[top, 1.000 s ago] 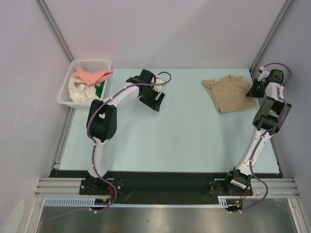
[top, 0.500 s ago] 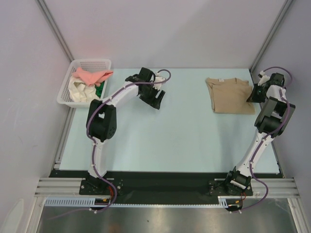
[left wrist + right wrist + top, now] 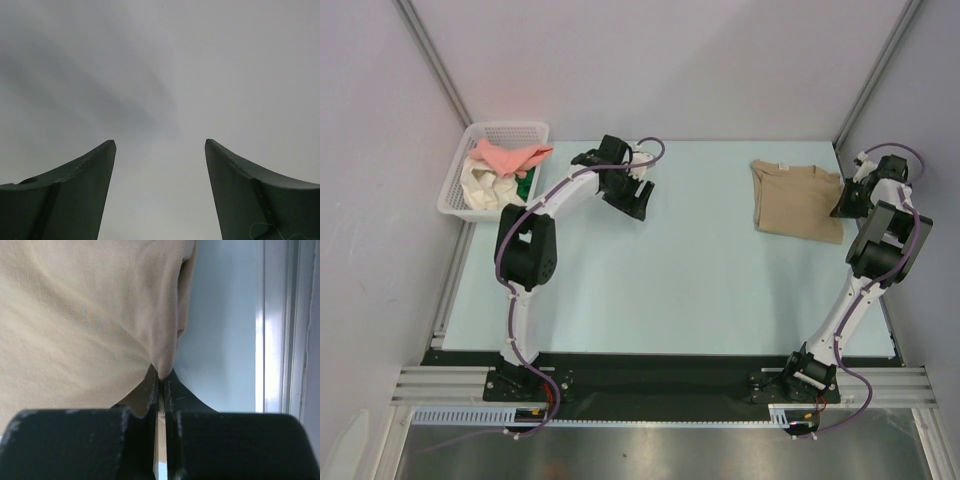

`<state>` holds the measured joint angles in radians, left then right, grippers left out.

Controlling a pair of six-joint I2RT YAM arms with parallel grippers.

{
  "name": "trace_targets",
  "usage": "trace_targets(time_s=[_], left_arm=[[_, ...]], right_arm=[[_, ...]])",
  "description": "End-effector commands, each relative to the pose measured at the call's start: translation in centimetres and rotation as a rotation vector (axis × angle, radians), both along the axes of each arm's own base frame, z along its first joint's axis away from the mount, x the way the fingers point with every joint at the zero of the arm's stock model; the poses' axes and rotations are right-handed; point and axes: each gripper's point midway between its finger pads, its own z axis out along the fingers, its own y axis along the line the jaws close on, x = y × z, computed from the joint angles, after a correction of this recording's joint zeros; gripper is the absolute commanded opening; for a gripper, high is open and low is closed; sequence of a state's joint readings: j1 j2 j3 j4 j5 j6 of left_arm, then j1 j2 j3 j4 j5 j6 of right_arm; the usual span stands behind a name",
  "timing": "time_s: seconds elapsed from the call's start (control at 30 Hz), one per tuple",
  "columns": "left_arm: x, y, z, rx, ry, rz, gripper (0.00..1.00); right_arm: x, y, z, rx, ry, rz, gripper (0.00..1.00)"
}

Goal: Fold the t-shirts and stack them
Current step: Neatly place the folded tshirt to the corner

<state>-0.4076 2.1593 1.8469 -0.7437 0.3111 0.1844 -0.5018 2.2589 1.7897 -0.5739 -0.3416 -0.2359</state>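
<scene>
A folded tan t-shirt [image 3: 798, 200] lies at the back right of the pale blue table [image 3: 670, 290]. My right gripper [image 3: 847, 200] is at its right edge, shut on a pinch of the tan cloth [image 3: 90, 315]; in the right wrist view the cloth runs into the gripper [image 3: 161, 376] between the closed jaws. My left gripper [image 3: 642, 190] is open and empty at the back middle of the table; its wrist view shows only the two fingers [image 3: 75, 190] against a grey surface. A salmon-pink t-shirt [image 3: 510, 156], a cream-white one [image 3: 480, 186] and a bit of green one [image 3: 525, 184] lie crumpled in the basket.
The white mesh basket [image 3: 455, 190] stands at the back left corner. Grey walls and metal frame posts close in the table at the back and both sides. A metal rail [image 3: 280, 325] runs along the table's right edge close to my right gripper.
My right gripper has dragged the tan t-shirt a little to the right, and it now lies flatter and squarer. My left gripper has shifted slightly toward the back.
</scene>
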Motion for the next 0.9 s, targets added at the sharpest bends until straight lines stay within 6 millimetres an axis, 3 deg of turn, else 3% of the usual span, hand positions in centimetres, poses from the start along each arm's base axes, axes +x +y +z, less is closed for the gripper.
trace_targets(time_s=[0.0,0.33,0.67,0.8,0.83,0.87], left_arm=[[1.2,-0.6,2.9,-0.058,-0.060,0.001,0.77],[1.4,-0.4,3.1,-0.052,-0.066,0.011,0.77],[1.7,-0.2,3.3,-0.038,-0.085,0.017,0.77],[2.0,-0.3,3.4,-0.028,-0.099,0.023,0.78],[2.1,-0.2,3.4,-0.024,-0.104,0.026,0.78],[2.1,-0.2,3.7,-0.025,-0.108,0.028,0.79]], right_arm=[[0.8,-2.4,2.8,-0.073,-0.041,-0.055,0.00],[3.2,-3.5,2.9,-0.102,-0.070,-0.076,0.00],[1.5,-3.2,1.7,-0.088,-0.031,-0.066,0.00],[2.0,-3.6,2.8,-0.106,-0.053,-0.067,0.00],[2.2,-3.3,3.2,-0.119,-0.058,-0.045,0.02],[2.5,-3.1,4.5,-0.152,-0.079,-0.008,0.10]])
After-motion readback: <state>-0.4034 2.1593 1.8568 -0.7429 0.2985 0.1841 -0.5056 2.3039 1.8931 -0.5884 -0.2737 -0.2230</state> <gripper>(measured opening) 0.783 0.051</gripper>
